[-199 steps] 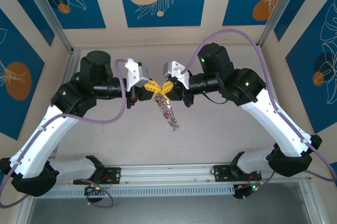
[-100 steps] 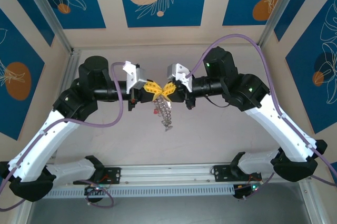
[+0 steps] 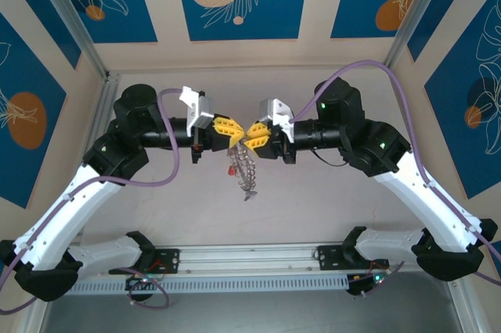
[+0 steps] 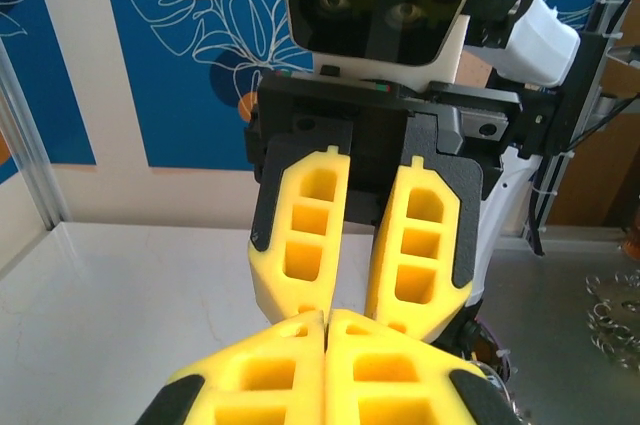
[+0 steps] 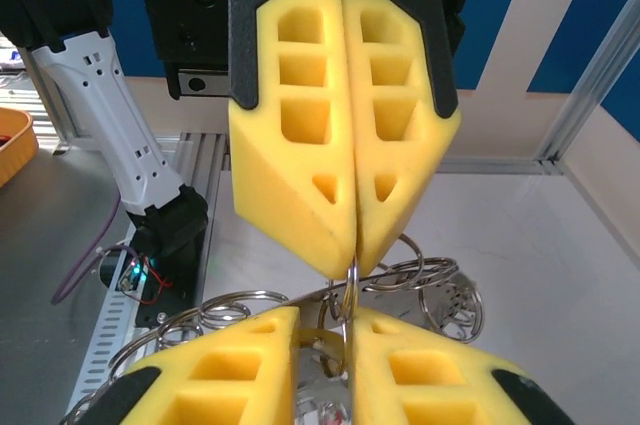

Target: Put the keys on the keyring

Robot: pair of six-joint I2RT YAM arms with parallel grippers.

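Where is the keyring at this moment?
In the top view, the keyring hangs over the middle of the table, just below where the left gripper and right gripper meet.

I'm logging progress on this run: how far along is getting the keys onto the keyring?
Done: the keyring is lifted and hangs in the air. In hand: the left gripper is shut on one of its wire loops; the right gripper stands slightly open around that wire. Left: threading. What may be a red key hangs at the ring; whether it is threaded on I cannot tell.
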